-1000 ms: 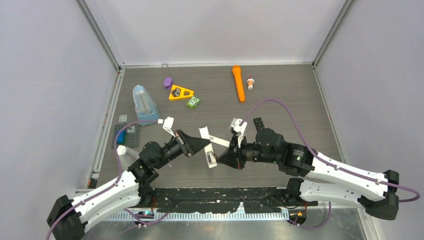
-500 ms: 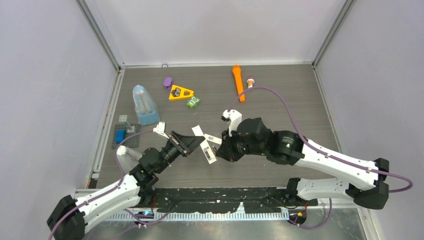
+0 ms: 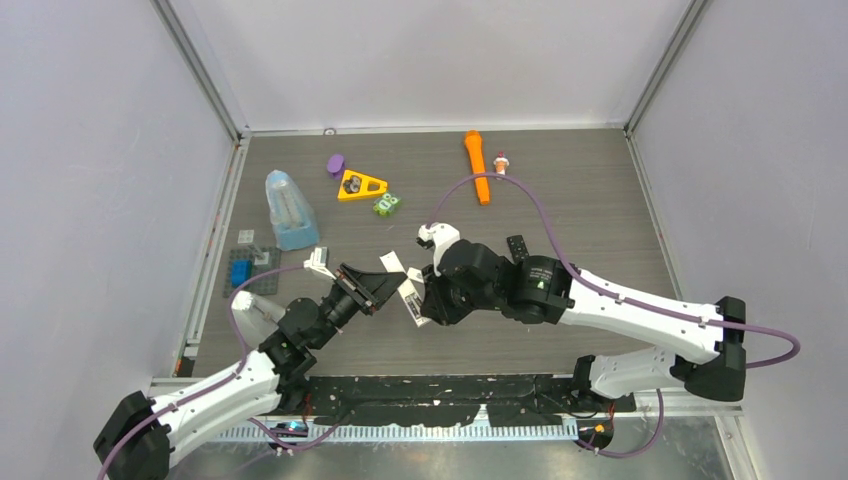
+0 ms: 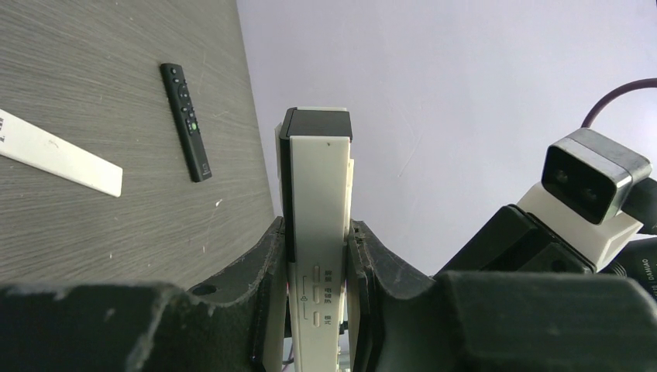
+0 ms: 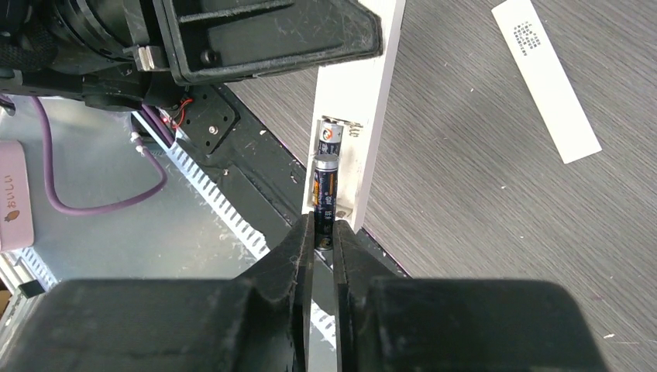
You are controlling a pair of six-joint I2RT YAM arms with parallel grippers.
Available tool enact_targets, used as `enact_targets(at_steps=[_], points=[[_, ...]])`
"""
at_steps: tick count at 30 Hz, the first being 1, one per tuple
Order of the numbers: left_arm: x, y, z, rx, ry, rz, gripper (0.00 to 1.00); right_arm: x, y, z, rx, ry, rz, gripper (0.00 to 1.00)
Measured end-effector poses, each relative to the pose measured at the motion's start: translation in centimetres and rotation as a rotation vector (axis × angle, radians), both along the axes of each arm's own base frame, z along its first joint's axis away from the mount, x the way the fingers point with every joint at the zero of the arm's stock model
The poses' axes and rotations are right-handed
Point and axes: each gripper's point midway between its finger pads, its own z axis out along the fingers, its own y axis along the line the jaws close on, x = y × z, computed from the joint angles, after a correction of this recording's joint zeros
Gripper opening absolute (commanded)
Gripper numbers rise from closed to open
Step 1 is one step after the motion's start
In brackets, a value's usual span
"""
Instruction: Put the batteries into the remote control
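Shifting leftward since a second ago, my right gripper (image 5: 323,232) is bringing a battery (image 5: 325,194) up against the remote control (image 4: 316,178).
I am pinching the battery between the right fingers, and it is lying along the open slot just ahead of them; a second battery (image 5: 331,136) is sitting further along. My left gripper (image 4: 318,248) is clamping the remote control by its long sides, dark end pointing away from the fingers. Beyond them a black remote (image 4: 186,122) and a white strip (image 4: 58,151) are lying flat.
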Motion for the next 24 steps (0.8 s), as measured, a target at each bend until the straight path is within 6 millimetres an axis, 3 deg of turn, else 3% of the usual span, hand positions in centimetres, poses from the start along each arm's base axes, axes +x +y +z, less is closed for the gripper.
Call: enact_targets(at_steps=[6,16,24], points=[[0.0,0.0,0.0,0.001,0.001,0.002,0.0,0.3,0.3,-0.7,-0.037,-0.001,-0.01,0.19],[0.1,-0.1,-0.4,0.0,0.015,0.001,0.0,1.0,0.0,-1.3,-0.069,-0.014,-0.045,0.33],[0.1,-0.1,-1.0,0.002,0.033,0.001,0.0,0.9,0.0,-1.0,-0.053,-0.008,-0.056,0.34]])
